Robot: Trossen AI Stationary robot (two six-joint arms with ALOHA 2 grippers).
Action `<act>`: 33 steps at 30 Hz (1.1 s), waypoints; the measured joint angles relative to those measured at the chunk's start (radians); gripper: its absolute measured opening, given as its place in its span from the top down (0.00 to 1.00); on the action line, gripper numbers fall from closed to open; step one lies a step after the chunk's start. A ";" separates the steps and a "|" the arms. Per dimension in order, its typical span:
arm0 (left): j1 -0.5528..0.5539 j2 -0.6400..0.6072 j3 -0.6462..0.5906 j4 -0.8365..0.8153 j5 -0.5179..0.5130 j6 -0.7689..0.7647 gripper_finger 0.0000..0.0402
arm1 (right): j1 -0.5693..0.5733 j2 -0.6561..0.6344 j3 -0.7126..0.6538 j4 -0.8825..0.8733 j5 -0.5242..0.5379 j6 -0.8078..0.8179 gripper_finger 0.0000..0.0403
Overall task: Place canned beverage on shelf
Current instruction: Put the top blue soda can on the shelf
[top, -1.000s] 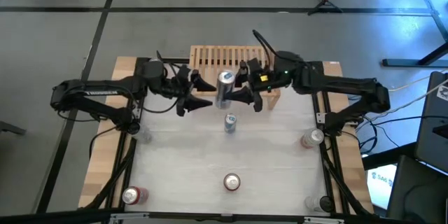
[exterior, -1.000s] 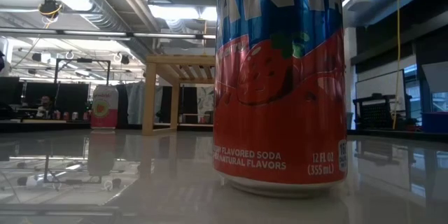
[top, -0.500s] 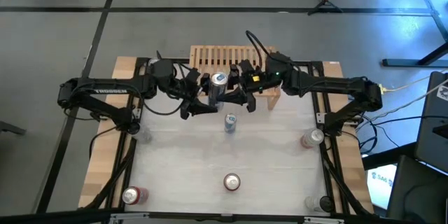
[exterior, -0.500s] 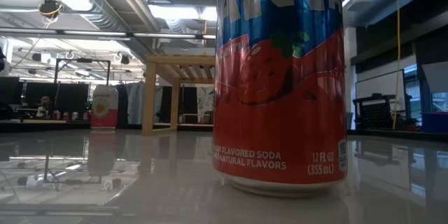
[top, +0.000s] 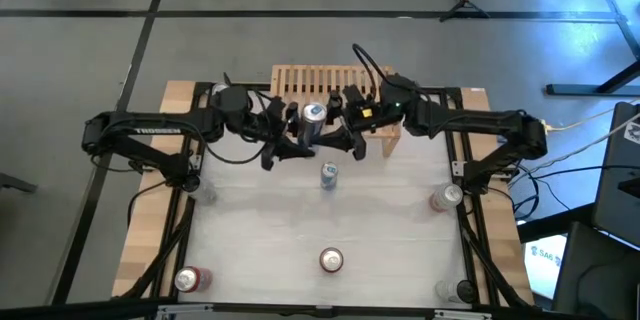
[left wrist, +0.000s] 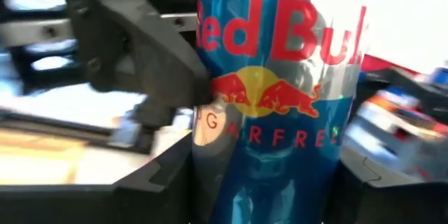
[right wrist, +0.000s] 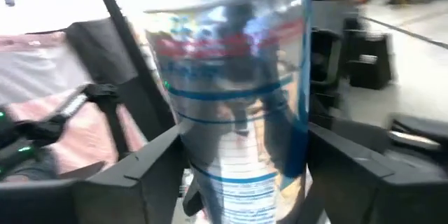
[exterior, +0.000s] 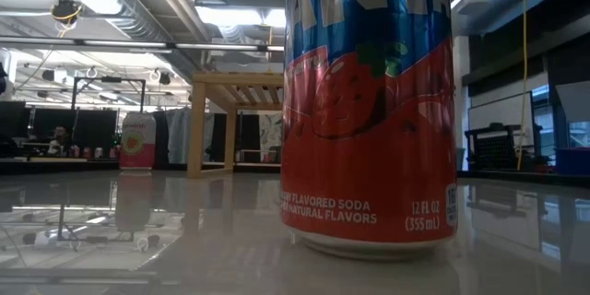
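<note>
1. The left pincer [top: 296,138] is closing on the blue-and-silver can [top: 313,123] from the left, its fingers [left wrist: 150,182] sitting against the can's sides in the left wrist view.
2. The right pincer [top: 333,132] is flanking the same can from the right; its fingers [right wrist: 133,171] are standing apart on either side, and I cannot tell whether they are pressing on it.
3. The can is standing upright between both pincers, just in front of the shelf's [top: 330,84] near edge.
4. The shelf is sitting at the far middle of the worktop [top: 260,230].
5. A small can [top: 329,175] is standing just near of the pincers.
6. A red soda can [exterior: 369,101] is filling the low view.
</note>
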 joint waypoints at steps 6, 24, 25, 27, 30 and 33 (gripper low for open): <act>-0.005 -0.043 0.000 -0.213 -0.384 0.037 0.50 | -0.036 -0.102 0.002 -0.227 0.149 -0.054 0.18; -0.075 -0.037 -0.002 -0.222 -0.785 0.087 0.47 | -0.011 0.043 0.002 0.026 0.501 -0.019 0.15; -0.075 -0.037 -0.002 -0.221 -0.785 0.093 0.47 | -0.013 0.050 0.002 0.039 0.508 -0.019 0.15; -0.075 -0.037 -0.002 -0.225 -0.782 0.096 0.47 | -0.014 0.064 0.002 0.070 0.509 -0.019 0.15; -0.076 -0.037 -0.002 -0.230 -0.770 0.101 0.47 | -0.014 0.079 0.001 0.099 0.528 -0.021 0.15; -0.075 -0.028 -0.002 -0.225 -0.768 0.116 0.47 | -0.014 0.093 0.001 0.109 0.541 -0.047 0.15</act>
